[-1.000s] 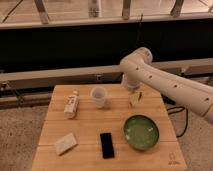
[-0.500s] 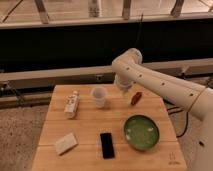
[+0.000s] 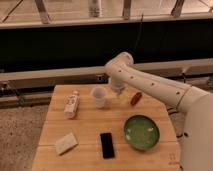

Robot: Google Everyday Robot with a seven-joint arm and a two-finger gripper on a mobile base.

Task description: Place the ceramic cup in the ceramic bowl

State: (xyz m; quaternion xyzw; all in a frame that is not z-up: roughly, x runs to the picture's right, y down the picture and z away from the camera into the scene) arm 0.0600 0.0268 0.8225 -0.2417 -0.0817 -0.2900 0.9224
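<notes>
The ceramic cup is small, white and handleless, and stands upright on the wooden table near its back middle. The ceramic bowl is round and green with a glossy inside; it sits at the front right and nothing is in it. My gripper hangs from the white arm just right of the cup, close beside it a little above rim height. Whether it touches the cup does not show.
A white bottle with a label lies left of the cup. A small red object lies right of the gripper. A black phone and a pale sponge lie near the front edge. A dark railing runs behind the table.
The arm has swung left across the back of the table. The gripper moved from above the red object to right beside the cup. The objects have not moved.
</notes>
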